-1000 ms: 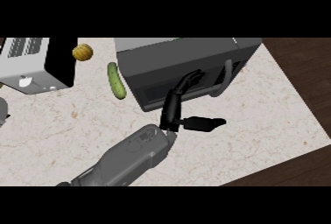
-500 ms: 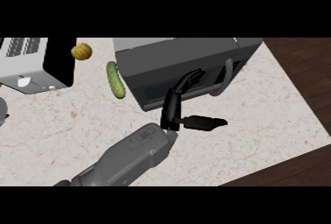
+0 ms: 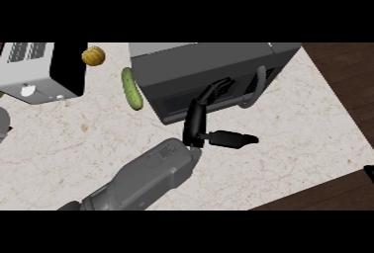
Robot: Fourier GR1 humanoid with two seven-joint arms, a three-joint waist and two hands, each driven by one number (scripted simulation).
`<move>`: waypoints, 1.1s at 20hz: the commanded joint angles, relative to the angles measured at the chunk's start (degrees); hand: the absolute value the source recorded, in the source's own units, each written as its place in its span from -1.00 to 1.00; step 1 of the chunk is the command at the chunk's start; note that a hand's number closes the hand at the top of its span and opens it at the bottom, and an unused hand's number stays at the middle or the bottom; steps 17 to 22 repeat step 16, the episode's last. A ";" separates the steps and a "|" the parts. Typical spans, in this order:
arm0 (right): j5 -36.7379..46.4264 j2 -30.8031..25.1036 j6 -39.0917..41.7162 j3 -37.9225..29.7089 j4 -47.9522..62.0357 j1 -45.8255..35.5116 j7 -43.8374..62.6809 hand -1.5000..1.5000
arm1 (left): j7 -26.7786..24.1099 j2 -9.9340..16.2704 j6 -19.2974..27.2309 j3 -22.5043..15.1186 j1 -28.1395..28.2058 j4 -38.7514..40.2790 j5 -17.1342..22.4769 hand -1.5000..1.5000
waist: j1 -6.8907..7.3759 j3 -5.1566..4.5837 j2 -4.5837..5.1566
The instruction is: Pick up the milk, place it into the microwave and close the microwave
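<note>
Here, the left hand (image 3: 197, 118) lays straight, together fingers on the microwave (image 3: 211, 74) door; pushing squarely near the handle (image 3: 257, 89) should shut it. The milk is unseen, presumably inside.

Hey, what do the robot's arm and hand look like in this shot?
One forearm shows: a bulky, rounded grey shell, smooth, with no cables visible but a marked panel outline on top. It narrows at the wrist into a slim glossy black hand with thin segmented fingers and a thumb.
</note>
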 commanded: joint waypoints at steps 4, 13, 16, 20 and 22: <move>-8.32 2.19 3.50 1.76 4.79 -1.36 2.86 -1.00 | -0.76 0.01 0.68 2.63 -3.32 4.46 2.58 -1.00 | -0.37 -0.12 0.82; -14.06 -0.12 6.80 0.25 9.43 -4.39 4.80 -1.00 | -3.28 0.01 0.41 2.53 -3.30 5.56 4.60 -1.00 | -0.76 -0.12 0.66; -15.47 -0.73 7.81 -0.23 11.03 -5.09 4.98 -1.00 | -3.81 0.01 0.50 2.31 -3.31 4.98 5.51 -1.00 | -1.81 -0.08 0.86; -15.47 -0.73 7.81 -0.23 11.03 -5.09 4.98 -1.00 | -3.81 0.01 0.50 2.31 -3.31 4.98 5.51 -1.00 | -1.81 -0.08 0.86; -15.47 -0.73 7.81 -0.23 11.03 -5.09 4.98 -1.00 | -3.81 0.01 0.50 2.31 -3.31 4.98 5.51 -1.00 | -1.81 -0.08 0.86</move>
